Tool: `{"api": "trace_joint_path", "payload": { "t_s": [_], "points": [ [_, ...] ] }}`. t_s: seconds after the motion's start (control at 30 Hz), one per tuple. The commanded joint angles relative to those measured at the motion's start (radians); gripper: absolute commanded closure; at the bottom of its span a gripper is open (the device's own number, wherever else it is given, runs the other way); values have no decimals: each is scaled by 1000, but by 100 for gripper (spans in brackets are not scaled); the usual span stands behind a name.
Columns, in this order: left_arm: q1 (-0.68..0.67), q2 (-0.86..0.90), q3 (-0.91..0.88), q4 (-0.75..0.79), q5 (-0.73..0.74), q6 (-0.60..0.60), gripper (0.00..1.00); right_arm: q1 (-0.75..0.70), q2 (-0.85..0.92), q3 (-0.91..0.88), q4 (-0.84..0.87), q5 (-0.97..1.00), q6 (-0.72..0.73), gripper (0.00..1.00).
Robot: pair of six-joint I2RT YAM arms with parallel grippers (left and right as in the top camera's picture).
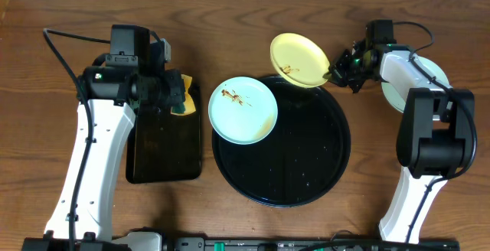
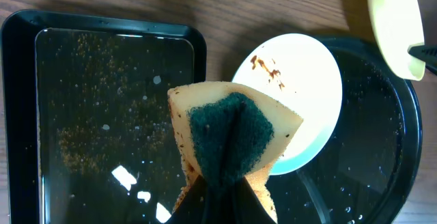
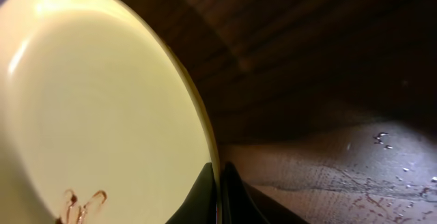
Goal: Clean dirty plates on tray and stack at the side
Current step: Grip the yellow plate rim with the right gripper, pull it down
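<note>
OK, overhead: round tray (image 1: 291, 159) sits centre frame on the wood table (image 1: 230, 6). Mint plate (image 1: 243, 109) lies flat over the tray's upper-left rim, part of it off the tray, w/ a brown smear (image 1: 233, 96) near its top. Yellow plate (image 1: 300, 60) is at upper centre, tilted, above the tray's top edge. Right gripper (image 1: 334, 73) is pinched on its right rim. Right wrist view confirms: fingers (image 3: 205, 197) are closed on the yellow plate's edge at frame bottom, w/ brown marks at lower left of the plate. 2nd mint plate (image 1: 438, 75) is at upper right on the table, off the tray, partly hidden under the right arm; can't tell if it's dirty. Left gripper (image 1: 178, 94) is at upper left, clamped on a yellow sponge (image 2: 232, 135) w/ a green scrub pad, which is squeezed into a fold. It hangs over the top right of the rect tray (image 1: 164, 155), just left of the mint plate. The rect tray looks wet and speckled.
</note>
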Motion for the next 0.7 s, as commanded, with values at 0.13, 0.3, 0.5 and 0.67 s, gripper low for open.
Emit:
{"api": "trace_joint_path", "payload": {
  "t_s": [0.13,0.3,0.5,0.67],
  "points": [
    [4,-7,-7,-2,-5,21,93,6,10,-6,-31,35,-37,98],
    [4,-7,-7,-2,-5,21,93,5,-55,-6,-112,140,-148,98],
    [5,-7,-7,-3,-6,21,93,7,-263,-6,-229,276,-268,98],
    [5,-7,-7,-3,-13,26,93,40,-467,-6,-376,415,-357,98]
  ]
}}
